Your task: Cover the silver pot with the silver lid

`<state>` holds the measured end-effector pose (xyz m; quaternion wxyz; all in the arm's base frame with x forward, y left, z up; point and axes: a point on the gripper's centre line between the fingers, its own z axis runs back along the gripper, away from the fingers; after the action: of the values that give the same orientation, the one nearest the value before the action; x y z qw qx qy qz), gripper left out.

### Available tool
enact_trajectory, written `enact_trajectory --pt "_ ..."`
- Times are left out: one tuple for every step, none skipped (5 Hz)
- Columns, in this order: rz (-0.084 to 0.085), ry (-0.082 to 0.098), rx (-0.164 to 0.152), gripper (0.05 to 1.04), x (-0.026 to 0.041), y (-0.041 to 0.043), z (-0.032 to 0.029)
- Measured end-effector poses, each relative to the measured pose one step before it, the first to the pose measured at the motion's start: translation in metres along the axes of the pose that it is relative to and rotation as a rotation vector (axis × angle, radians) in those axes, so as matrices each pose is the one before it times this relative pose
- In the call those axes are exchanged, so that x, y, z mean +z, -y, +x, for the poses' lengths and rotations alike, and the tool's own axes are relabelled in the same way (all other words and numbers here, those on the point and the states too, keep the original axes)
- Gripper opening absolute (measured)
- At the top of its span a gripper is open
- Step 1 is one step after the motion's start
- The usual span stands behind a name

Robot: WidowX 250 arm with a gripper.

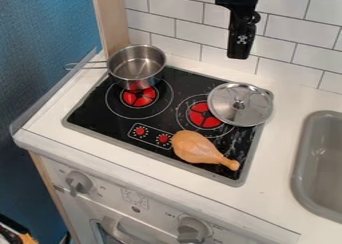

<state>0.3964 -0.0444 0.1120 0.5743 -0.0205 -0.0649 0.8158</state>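
While the silver pot (pixel 137 68) stands uncovered, the silver lid (pixel 250 113) lies knob-up on the right

Although both task pieces are in plain sight, they lie apart: the pot at the far left of the black stove top (pixel 100 114), its handle (pixel 85 66) pointing left, and the lid at the right, overlapping the right burner (pixel 200 119). The gripper (pixel 238 57) hangs beyond the lid, in front of the tiled wall (pixel 197 30); whether it is wide or narrow cannot be told from here.

The lid looks like thin, stiff metal, probably light and smooth enough to slip or swing if caught off-centre. Its small central knob (pixel 239 104) is the likely place to take hold, squarely and low, so that the disc hangs level. The rim would be a poorer choice, apt to tip it. A toy drumstick (pixel 199 149) lies on the near side, away from the path to the pot.
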Motion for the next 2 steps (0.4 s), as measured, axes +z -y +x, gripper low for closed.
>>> enact_trajectory --pt "0.0456 0.0245 0.0026 1.0 -0.01946 -0.00435 -0.00053" --pt "-0.0084 0.0304 0.0322 1.0 -0.00283 0.00136 0.00308"
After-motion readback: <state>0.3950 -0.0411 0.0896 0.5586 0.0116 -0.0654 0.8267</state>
